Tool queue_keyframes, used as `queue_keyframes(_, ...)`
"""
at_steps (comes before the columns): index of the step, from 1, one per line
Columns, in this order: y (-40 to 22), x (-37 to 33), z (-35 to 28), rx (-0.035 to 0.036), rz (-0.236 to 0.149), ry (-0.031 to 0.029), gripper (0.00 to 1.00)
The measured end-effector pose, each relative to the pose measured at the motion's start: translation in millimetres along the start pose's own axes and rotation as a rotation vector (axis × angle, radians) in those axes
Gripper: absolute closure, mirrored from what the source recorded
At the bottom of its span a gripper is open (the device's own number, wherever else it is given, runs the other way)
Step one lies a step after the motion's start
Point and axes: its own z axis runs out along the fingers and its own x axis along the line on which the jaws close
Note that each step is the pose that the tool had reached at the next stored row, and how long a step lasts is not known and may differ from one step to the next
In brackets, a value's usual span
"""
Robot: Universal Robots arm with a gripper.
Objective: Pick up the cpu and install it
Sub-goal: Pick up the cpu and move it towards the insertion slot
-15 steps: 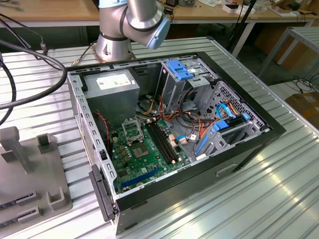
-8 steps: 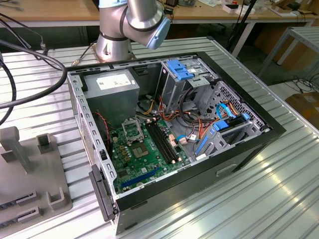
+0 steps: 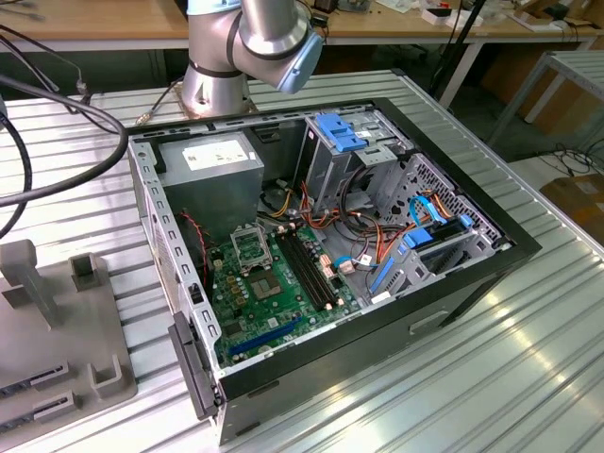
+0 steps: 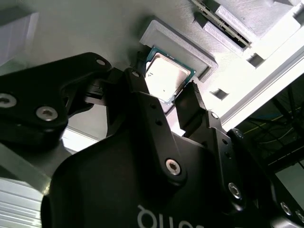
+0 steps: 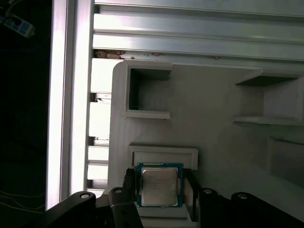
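Pincer (image 4: 163,84) straddles the small silver-topped square cpu (image 5: 159,185) in its white moulded holder (image 5: 164,154); whether it's clamped, I cannot tell. Pickup stage, I judge; lifting demands a level hold.

The cpu (image 5: 159,186) has a silver-grey top with a green rim. The pincer (image 4: 165,88) is black and the tray (image 5: 213,142) pale grey. The board (image 3: 274,293) is green, the case (image 3: 510,250) black, the desk (image 3: 472,377) ribbed silver.

Place: robotics lab or workshop
Evidence: opened computer case (image 3: 321,255) on ribbed metal table (image 3: 491,377); wooden workbenches (image 3: 113,24), loose cables (image 3: 57,123)
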Motion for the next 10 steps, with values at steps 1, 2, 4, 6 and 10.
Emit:
queue_keyframes(1,-0.1,-0.6,-0.1,0.0001,0.0,0.0002,0.48)
queue_keyframes(2,-0.1,-1.1,-0.1,0.0003,0.0,0.0003,0.48)
queue_keyframes(4,-0.1,-1.8,0.1,0.0003,0.001,0.0,0.48)
queue_keyframes(6,-0.1,-1.9,0.1,0.0003,0.002,0.0,0.48)
queue_keyframes(10,-0.2,-2.0,0.0,0.0004,0.002,0.0001,0.48)
